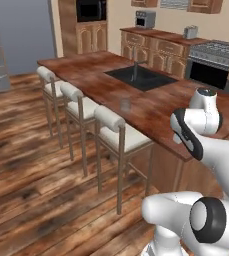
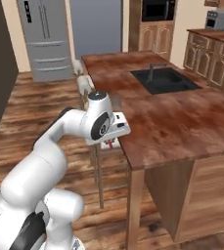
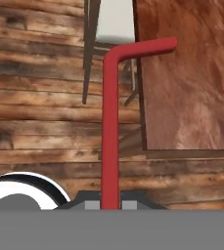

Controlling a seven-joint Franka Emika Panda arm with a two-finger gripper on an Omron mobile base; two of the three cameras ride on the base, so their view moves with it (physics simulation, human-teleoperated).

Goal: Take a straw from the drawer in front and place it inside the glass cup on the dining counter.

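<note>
Red straw point(image 3: 110, 132) clamped low between the closed gripper point(image 3: 110, 204) fingertips, shaft running straight out from the hand, short bent end hooking over the edge of the dining counter point(image 3: 191, 83) in the hand view. Wood floor and a stool's legs beneath the shaft. From the right base view, hand hanging just off the near left corner of the dining counter, a speck of red peeking below it. Glass cup point(image 1: 125, 104) standing upright on the counter's left edge, beside the nearest stool, short of the black sink point(image 1: 142, 77) and well apart from the hand. Judged as the carry step: pick done, placing not yet begun. Next move calls for lifting above the counter top, travelling farther along the left edge to the cup, lining the straw's end over the rim, lowering inside, then releasing
</note>
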